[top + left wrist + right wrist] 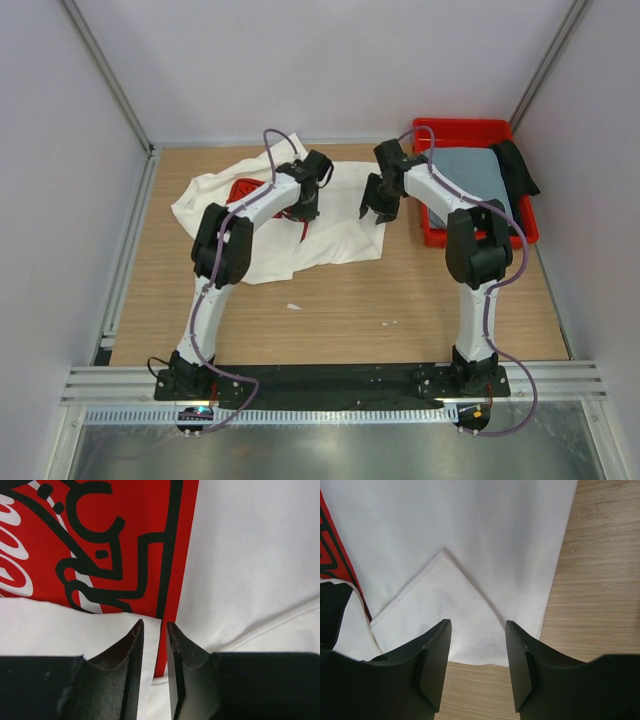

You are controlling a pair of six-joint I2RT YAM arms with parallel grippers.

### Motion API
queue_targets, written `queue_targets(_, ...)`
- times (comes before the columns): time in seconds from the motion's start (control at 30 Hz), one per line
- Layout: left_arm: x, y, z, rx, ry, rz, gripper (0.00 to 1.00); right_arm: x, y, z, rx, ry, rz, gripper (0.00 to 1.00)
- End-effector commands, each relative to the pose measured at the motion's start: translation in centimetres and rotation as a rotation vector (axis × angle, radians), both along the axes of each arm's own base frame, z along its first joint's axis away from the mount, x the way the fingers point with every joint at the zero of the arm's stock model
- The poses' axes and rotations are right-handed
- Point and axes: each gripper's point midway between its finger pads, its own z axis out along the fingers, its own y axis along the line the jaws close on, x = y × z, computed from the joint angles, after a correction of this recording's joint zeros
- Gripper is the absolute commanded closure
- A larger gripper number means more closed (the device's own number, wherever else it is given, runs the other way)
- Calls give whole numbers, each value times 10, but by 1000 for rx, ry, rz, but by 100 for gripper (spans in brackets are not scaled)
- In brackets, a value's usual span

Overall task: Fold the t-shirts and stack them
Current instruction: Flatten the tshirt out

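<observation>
The white t-shirt point(335, 240) is lying rumpled across the upper middle of the top view, long axis left to right; the grey-blue t-shirt point(470, 172) is sitting in the red bin point(470, 128) at upper right. The left gripper point(152, 626) is poised at the red print's point(145, 505) edge, fingers nearly together; whether they are nipping cloth, I cannot tell. The right gripper point(477, 625) is hovering, fingers spread, a folded corner point(445, 595) just ahead between them.

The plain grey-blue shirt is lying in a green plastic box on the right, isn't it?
No, the plastic box is red, not green. The top view shows the plain grey-blue cloth shirt lying in it on the right.
</observation>
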Motion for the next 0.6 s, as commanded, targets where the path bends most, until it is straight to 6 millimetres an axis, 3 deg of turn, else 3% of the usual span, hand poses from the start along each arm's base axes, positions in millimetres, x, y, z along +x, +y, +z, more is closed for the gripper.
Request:
queue_targets(0.0,8,1,4,3,-16,0,74,5,4,11,23,-37,4,47)
queue_targets(0.33,11,-1,-5,-11,-3,3,75,6,8,8,28,-29,12,47)
queue_targets(0.57,10,3,-4,-4,0,13,90,6,11,2,19,-17,24,47)
